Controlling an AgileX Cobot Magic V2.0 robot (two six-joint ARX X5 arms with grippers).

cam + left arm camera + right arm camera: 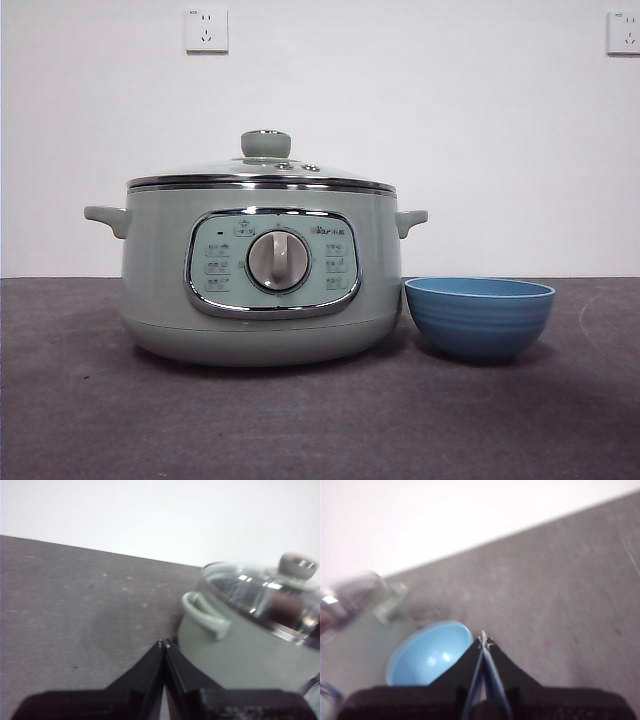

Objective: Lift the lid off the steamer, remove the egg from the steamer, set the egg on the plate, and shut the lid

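The pale-green steamer [262, 270] stands on the dark table with its glass lid [262, 172] closed on it, green knob on top. The blue plate, a small ribbed bowl [479, 316], stands empty just to its right. In the left wrist view a reddish-brown shape, the egg [284, 606], shows dimly through the lid [260, 592] of the steamer [235, 640]. My left gripper [164, 643] is shut and empty, beside the steamer's handle. My right gripper [484, 640] is shut and empty, above the table next to the bowl [427, 652]. Neither gripper shows in the front view.
The steamer's blurred handle and wall [385, 607] lie beyond the bowl in the right wrist view. A white wall with two sockets [206, 30] stands behind the table. Dark table surface [300, 420] stretches in front of the steamer and bowl.
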